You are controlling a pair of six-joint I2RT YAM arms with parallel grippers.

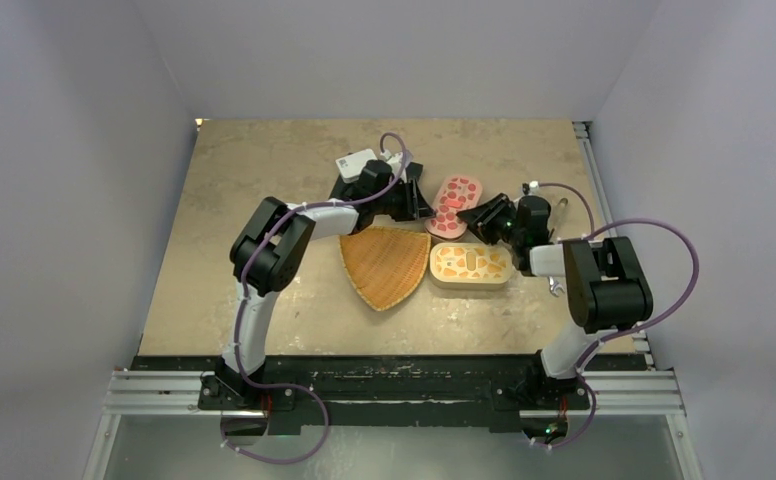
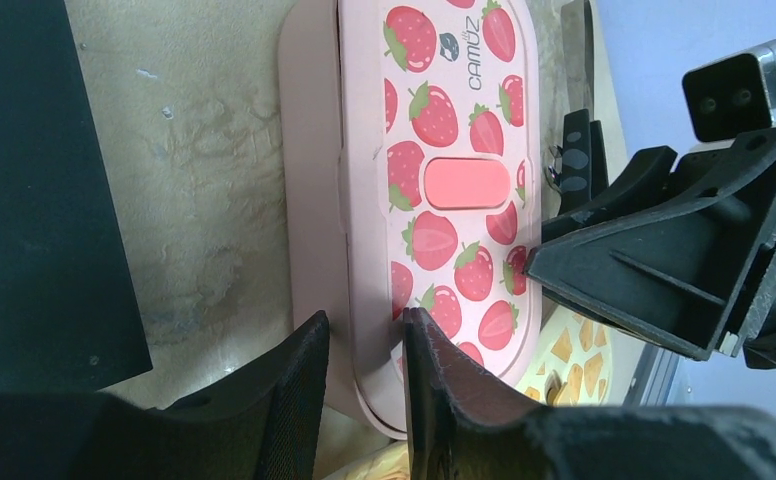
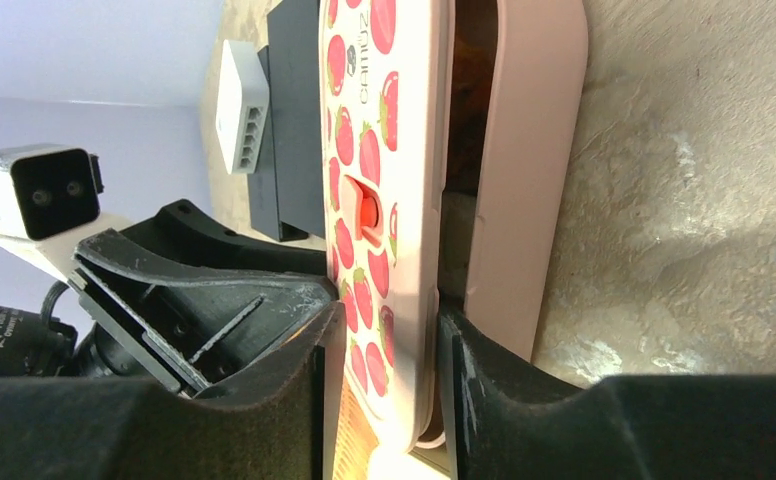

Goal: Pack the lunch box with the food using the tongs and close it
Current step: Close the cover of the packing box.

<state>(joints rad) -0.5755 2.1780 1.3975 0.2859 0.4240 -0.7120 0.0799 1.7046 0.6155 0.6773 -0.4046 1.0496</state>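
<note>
Lunch box [image 1: 454,205] runs 12-to-6: left gripper [image 2: 364,330] clamps its 9 o'clock rim, right gripper [image 3: 389,315] sits parted around the 3 o'clock edge.

Pink lunch box [image 2: 314,200], red strawberry lid [image 2: 434,250]; orange wicker tray [image 1: 384,265].

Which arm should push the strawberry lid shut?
Probably right: the right pincer straddles the pink strawberry lid where it gapes above the pink oval box base; the left pincer grips that base's rim.
</note>
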